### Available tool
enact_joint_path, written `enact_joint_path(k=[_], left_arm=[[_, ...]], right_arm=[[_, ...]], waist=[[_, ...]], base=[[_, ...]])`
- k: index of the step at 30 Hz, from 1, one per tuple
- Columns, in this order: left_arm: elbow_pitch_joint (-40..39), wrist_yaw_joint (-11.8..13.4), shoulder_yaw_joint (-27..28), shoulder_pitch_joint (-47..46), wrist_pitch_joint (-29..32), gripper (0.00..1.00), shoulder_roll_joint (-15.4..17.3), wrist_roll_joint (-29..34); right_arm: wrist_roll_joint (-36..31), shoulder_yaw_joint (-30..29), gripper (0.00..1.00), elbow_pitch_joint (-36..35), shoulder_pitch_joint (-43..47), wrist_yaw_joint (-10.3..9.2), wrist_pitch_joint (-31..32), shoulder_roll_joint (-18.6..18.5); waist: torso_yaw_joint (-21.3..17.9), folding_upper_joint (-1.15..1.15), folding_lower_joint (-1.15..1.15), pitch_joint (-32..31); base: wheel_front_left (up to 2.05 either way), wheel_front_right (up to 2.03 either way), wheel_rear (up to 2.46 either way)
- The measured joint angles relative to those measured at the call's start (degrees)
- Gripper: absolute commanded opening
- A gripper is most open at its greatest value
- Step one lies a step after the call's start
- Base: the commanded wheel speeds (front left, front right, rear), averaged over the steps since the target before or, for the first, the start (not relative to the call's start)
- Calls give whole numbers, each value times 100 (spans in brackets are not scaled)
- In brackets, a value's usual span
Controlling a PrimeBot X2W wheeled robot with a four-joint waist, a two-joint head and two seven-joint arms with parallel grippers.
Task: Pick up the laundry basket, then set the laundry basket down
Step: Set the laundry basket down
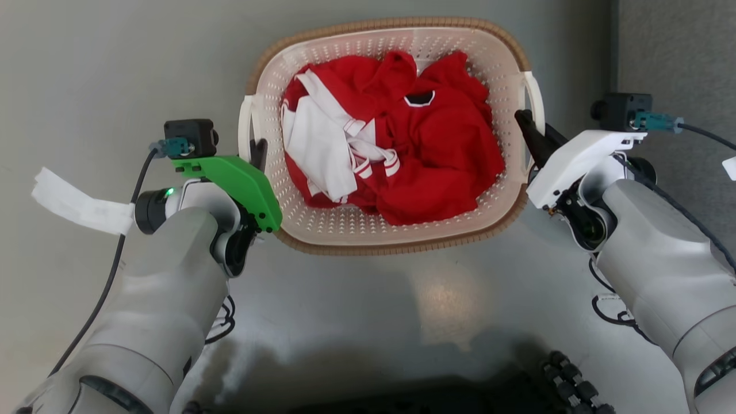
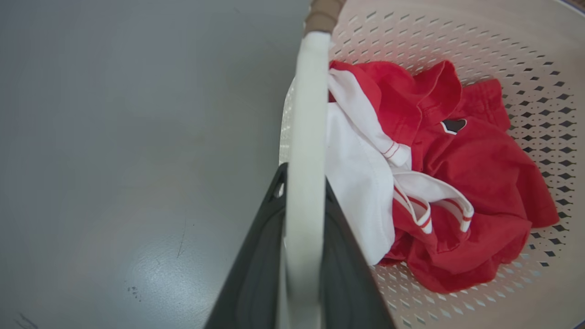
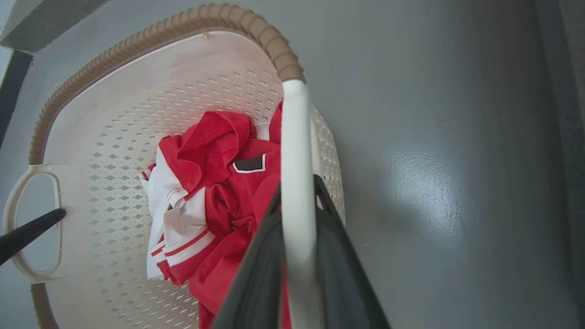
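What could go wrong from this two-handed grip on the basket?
1. The left gripper pinches only the thin left handle, and the right gripper only the right handle. The smooth plastic might slip.
2. If the arms move unevenly, the laundry basket could tilt and the loose red and white clothes could slide to one side.

My green mount hides most of my left claw; one dark tip shows. Red and white clothes hide the floor of the laundry basket. In both wrist views its white handles cover the gap between my fingers, whose bases the bottom edge cuts off.
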Motion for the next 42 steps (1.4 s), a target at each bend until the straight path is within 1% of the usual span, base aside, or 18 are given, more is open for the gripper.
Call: enact_joint_path(k=[6,12,13,14,15,21,33,38,42], left_arm=[[12,1,-77,-85,-92,0,5,0],[45,2,-126,-136,-163,0,5,0],[53,10,-134,-137,-174,17,5,0],[59,33,-140,-137,-192,62,4,-1],[58,33,-143,-139,-196,100,4,-13],[104,32,-178,-147,-266,100,4,-68],[256,31,-297,-147,-338,100,3,-145],[405,25,-293,-144,-396,100,3,-145],[424,-27,-291,-133,-476,100,1,-145]], right_arm=[[40,38,0,-2,-57,0,-70,-15],[57,90,0,10,-105,0,-96,-23],[75,98,4,16,-118,0,-99,-23],[100,110,55,25,-127,0,-113,-21],[102,119,100,37,-132,-1,-121,-20],[201,159,100,86,-137,-15,-143,-18],[302,247,100,193,-137,-15,-196,66],[302,267,100,248,-137,-15,-246,74],[315,270,100,249,-136,-15,-297,71]], waist=[[-6,0,0,299],[-4,0,0,443],[-3,0,0,451],[-2,0,0,457],[-1,0,0,460],[-7,0,0,430],[-55,0,-1,164],[-68,0,-1,-35],[-76,0,-1,-318]], base=[[0,0,0],[0,0,0],[0,0,0],[0,0,0],[0,0,0],[0,0,0],[0,0,0],[0,0,0],[0,0,0]])
